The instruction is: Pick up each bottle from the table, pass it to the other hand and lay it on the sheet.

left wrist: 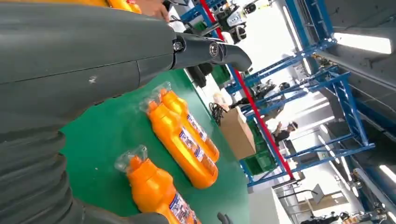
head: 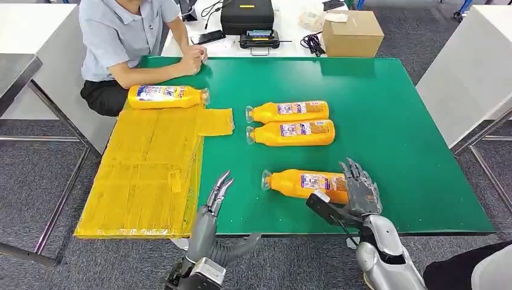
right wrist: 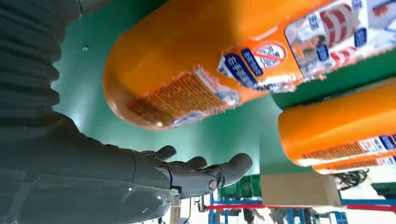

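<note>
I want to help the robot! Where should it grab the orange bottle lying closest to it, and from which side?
Probably around the wide body of the nearest bottle, near its base. It lies on its side with the narrow cap end pointing toward the yellow sheet and the base toward the right hand, which is open just beside the base. Coming from that side suits the thick, even middle best.

Green table, yellow sheet draped over its left edge, one bottle on the sheet, three orange bottles lying on bare green

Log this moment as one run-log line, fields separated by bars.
right robot hand: open at nearest bottle base | left robot hand: open, idle | yellow sheet: one bottle laid | table: three bottles left
</note>
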Available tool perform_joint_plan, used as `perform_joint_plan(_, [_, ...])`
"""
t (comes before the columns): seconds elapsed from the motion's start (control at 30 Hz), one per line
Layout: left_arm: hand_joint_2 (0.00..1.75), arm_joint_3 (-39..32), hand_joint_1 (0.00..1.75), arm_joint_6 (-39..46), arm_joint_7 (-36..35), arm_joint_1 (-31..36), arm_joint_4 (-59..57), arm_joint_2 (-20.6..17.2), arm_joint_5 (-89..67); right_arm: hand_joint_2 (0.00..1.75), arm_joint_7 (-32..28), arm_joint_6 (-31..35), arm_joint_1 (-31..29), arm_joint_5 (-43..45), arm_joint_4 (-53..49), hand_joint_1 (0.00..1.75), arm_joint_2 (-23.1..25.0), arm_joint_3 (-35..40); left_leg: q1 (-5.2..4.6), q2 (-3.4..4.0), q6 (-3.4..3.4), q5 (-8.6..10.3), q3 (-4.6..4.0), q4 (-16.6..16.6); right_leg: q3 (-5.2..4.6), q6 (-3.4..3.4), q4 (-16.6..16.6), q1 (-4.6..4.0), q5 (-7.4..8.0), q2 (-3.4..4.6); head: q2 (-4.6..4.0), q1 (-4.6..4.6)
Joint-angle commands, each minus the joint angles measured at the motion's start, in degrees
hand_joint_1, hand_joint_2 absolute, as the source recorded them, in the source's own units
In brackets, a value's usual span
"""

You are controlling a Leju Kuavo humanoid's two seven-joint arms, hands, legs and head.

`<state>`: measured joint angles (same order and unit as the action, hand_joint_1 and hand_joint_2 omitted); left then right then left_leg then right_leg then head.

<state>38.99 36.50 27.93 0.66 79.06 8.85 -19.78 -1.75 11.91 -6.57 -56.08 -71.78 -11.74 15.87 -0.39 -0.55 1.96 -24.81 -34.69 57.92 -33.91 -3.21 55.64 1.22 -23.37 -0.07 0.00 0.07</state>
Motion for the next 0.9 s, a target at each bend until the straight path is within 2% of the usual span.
perform_joint_plan(0.03, [1.75, 2.3, 0.0, -0.1, -0.4, 0.1, -1.7, -1.3, 0.0, 1.75, -0.2, -0.4, -2.3, 0.2, 5.0, 0.0, 0.7, 0.0, 0.04, 0.09, -0.09, -0.06, 0.2, -0.1, 0.17, 0.1, -0.1, -0.04, -0.03, 0.07, 0.0, 0.0])
perform_joint_plan(0.33, [1.75, 2.3, 0.0, -1.6, -1.8, 0.0, -1.7, -1.2, -1.2, 1.75, 0.3, -2.6, -0.9, 1.2, 5.9, 0.0, -0.4, 0.2, 0.04, 0.04, -0.08, -0.04, 0.17, -0.1, 0.16, 0.1, -0.1, -0.05, -0.03, 0.01, 0.0, 0.0])
perform_joint_plan(0.67, [1.75, 2.7, 0.0, -2.8, -0.8, 1.9, -3.8, -0.6, 1.8, 1.75, -1.4, -3.9, -7.0, 0.8, 16.0, 0.0, -1.0, 2.6, 0.08, 0.09, -0.1, -0.06, 0.31, -0.1, 0.29, 0.13, -0.1, -0.09, -0.02, 0.05, 0.0, 0.0])
perform_joint_plan(0.9, [1.75, 3.2, 0.0, -2.9, -0.3, 2.7, -3.9, -0.6, 2.6, 1.75, -2.3, -4.2, -8.8, 0.5, 19.1, 0.0, -1.4, 3.3, 0.09, 0.08, -0.11, -0.05, 0.39, 0.0, 0.38, 0.15, -0.1, -0.11, -0.01, 0.0, 0.0, 0.0])
